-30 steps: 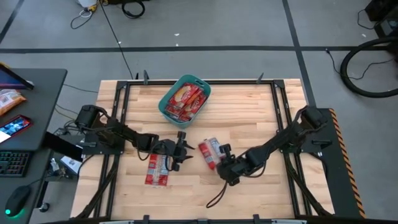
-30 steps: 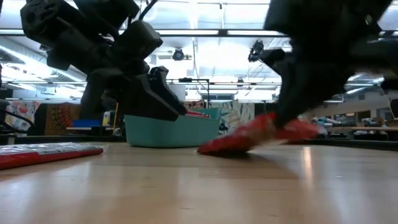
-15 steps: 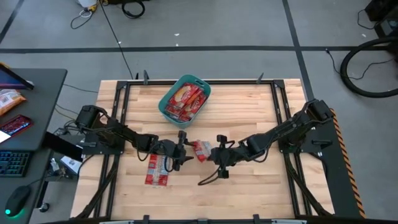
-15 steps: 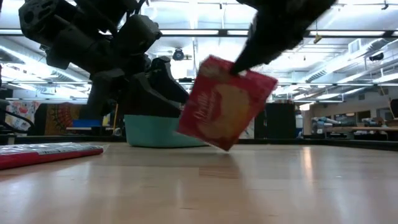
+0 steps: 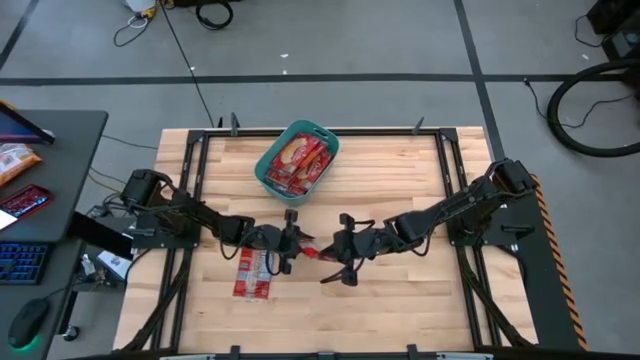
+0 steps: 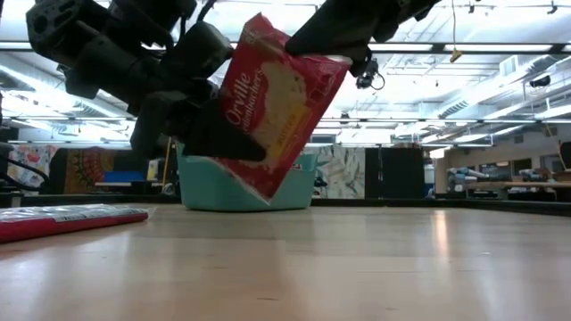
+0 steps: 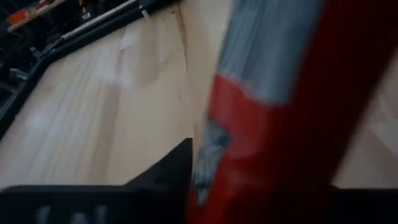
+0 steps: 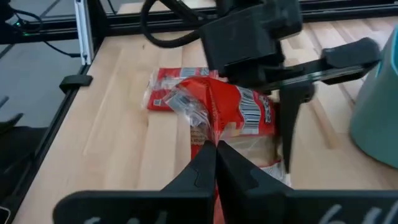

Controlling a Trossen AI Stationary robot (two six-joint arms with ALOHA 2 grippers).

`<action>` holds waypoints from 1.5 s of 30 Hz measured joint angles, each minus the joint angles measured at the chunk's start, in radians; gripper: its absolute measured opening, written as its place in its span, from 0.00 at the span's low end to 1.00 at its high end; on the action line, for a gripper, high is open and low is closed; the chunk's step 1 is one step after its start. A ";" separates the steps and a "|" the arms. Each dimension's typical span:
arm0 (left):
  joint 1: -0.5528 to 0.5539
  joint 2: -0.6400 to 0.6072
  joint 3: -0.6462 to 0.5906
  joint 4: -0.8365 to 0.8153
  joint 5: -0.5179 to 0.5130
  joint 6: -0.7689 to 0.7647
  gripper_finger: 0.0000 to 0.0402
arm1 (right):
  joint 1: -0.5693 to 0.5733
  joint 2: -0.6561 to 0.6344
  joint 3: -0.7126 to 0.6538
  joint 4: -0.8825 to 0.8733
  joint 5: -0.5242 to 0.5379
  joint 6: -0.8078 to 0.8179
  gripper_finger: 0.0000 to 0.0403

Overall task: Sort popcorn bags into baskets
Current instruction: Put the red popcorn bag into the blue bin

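Handover underway mid-bench: right pincer (image 5: 322, 253) now holds a popcorn bag (image 6: 275, 105) lifted clear of the bench (image 5: 400, 310), where a second ago it was lying flat lower right of centre. Bag has been carried left, up against the left pincer (image 5: 292, 246), whose fingers stand apart around its edge in the low view, not closed on it yet. Right pincer is pinched narrow on the bag's corner in the right wrist view. Means one more bag is off the wood, likely passing to the left arm for the drop. Teal tub (image 5: 270, 180) at upper centre already holds several bags. One more bag lies flat at lower left of centre. Left wrist view is half filled by blurred red packet, bench visible beside it. High view shows only a red sliver of the held bag between the pincers.
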 joint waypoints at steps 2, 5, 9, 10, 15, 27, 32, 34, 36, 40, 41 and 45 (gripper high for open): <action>-0.001 0.000 0.000 -0.001 0.001 -0.024 0.25 | -0.002 0.000 0.000 0.001 0.000 -0.001 0.05; -0.001 -0.001 0.000 -0.001 0.003 -0.046 0.12 | -0.001 0.000 0.000 0.006 0.002 -0.017 0.10; 0.000 -0.027 0.000 -0.007 0.002 -0.070 0.07 | -0.001 -0.023 0.000 -0.006 0.001 -0.033 0.20; 0.000 -0.038 -0.001 -0.011 0.000 -0.073 0.07 | -0.001 -0.034 0.000 -0.023 0.001 -0.033 0.23; 0.012 -0.099 -0.001 -0.050 -0.012 -0.101 0.09 | -0.001 -0.133 0.000 -0.188 0.043 0.002 0.33; 0.119 -0.262 0.079 -0.293 -0.046 -0.305 0.09 | 0.000 -0.280 0.000 -0.458 0.164 0.042 0.36; 0.201 -0.247 0.251 -0.600 -0.130 -0.380 0.09 | 0.005 -0.281 0.000 -0.487 0.214 0.055 0.36; 0.232 -0.247 0.300 -0.663 -0.156 -0.387 0.09 | 0.008 -0.280 0.000 -0.500 0.218 0.075 0.36; 0.257 -0.249 0.337 -0.687 -0.172 -0.385 0.09 | 0.013 -0.280 0.000 -0.519 0.219 0.096 0.36; 0.307 -0.249 0.393 -0.770 -0.226 -0.380 0.09 | 0.030 -0.280 -0.012 -0.518 0.247 0.103 0.36; 0.326 -0.249 0.399 -0.787 -0.231 -0.384 0.09 | 0.034 -0.280 -0.019 -0.517 0.257 0.107 0.36; 0.429 -0.249 0.401 -0.859 -0.241 -0.388 0.09 | 0.044 -0.280 -0.050 -0.512 0.274 0.131 0.36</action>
